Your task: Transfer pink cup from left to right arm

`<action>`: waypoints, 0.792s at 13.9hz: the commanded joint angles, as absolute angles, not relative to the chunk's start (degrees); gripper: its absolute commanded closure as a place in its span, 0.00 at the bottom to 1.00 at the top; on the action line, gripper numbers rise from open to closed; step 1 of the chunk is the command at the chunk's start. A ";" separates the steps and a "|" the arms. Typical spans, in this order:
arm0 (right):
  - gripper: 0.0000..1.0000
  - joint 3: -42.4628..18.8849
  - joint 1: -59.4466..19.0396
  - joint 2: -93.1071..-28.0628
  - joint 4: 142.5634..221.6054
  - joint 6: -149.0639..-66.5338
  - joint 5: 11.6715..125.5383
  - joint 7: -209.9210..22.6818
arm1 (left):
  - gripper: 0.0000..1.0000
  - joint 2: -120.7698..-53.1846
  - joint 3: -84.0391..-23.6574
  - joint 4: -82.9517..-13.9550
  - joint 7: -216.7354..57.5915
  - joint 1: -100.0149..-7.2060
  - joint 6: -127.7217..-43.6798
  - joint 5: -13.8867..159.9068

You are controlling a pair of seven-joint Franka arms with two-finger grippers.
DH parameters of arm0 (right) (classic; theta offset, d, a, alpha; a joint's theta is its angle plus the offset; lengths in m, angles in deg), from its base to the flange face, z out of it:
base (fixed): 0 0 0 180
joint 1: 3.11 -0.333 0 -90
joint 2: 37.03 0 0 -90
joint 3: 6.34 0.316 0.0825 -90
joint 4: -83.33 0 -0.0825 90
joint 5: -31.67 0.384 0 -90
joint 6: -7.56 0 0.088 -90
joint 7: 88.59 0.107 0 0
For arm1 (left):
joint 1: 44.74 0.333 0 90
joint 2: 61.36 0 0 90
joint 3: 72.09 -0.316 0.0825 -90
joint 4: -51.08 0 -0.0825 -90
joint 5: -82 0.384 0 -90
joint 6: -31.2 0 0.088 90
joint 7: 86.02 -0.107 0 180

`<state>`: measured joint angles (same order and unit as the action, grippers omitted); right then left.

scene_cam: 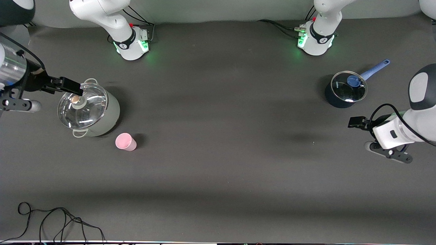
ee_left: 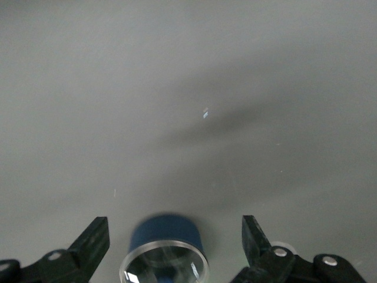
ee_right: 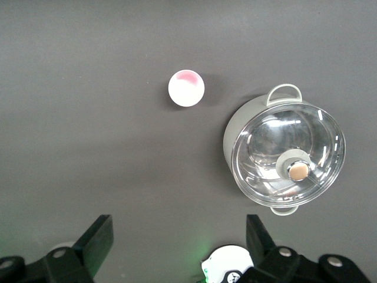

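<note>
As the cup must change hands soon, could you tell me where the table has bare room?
The widest bare stretch runs between the pink cup and the blue saucepan. It is crowded only where the cup stands beside the grey pot, under the right hand.

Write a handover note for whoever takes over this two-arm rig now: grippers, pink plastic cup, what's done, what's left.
Left gripper: open, empty, over the table by the lidded dark-blue saucepan.
Right gripper: open, empty, high up by the lidded grey metal pot.
Small light-pink plastic cup: on the table beside that pot, nearer the front camera, at the right arm's end.
Done: nothing.
To do: right gripper grasps the cup, hands it to the left.
</note>
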<state>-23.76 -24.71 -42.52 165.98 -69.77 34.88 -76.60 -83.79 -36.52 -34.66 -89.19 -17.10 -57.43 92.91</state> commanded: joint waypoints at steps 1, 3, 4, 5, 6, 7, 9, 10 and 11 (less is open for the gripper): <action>0.00 -24.01 -24.82 -43.54 164.27 -69.61 33.69 -75.84 | 0.00 -80.35 -36.05 -35.84 -74.03 -18.19 -53.80 95.45; 0.00 -24.01 -24.90 -43.62 164.36 -69.96 33.69 -75.93 | 0.00 -79.38 -35.53 -35.49 -69.08 -18.37 -52.13 94.66; 0.00 -24.01 -24.99 -43.54 164.36 -69.96 33.69 -75.84 | 0.00 -79.29 -34.57 -35.23 -68.97 -18.19 -52.03 94.75; 0.00 -24.01 -25.08 -43.54 164.36 -69.87 33.69 -75.76 | 0.00 -79.20 -34.03 -34.62 -69.15 -18.11 -52.12 94.75; 0.00 -24.01 -25.08 -43.54 164.54 -69.79 33.69 -75.76 | 0.00 -79.20 -33.77 -34.09 -69.67 -18.02 -52.03 94.75; 0.00 -24.01 -24.99 -43.36 164.62 -69.70 33.69 -75.76 | 0.03 -79.28 -33.77 -33.82 -70.20 -18.02 -52.64 94.75; 0.00 -24.18 -24.90 -43.01 164.97 -69.52 33.69 -76.28 | 0.00 -80.25 -34.46 -33.21 -72.65 -16.97 -54.32 94.49; 0.00 -24.09 -24.82 -42.92 165.15 -69.52 33.69 -76.28 | 0.00 -80.17 -34.56 -33.29 -72.66 -16.27 -54.58 93.61; 0.00 -23.40 -23.68 -42.92 165.15 -69.52 33.69 -76.28 | 0.00 -80.16 -34.56 -33.20 -72.66 -16.17 -54.67 93.34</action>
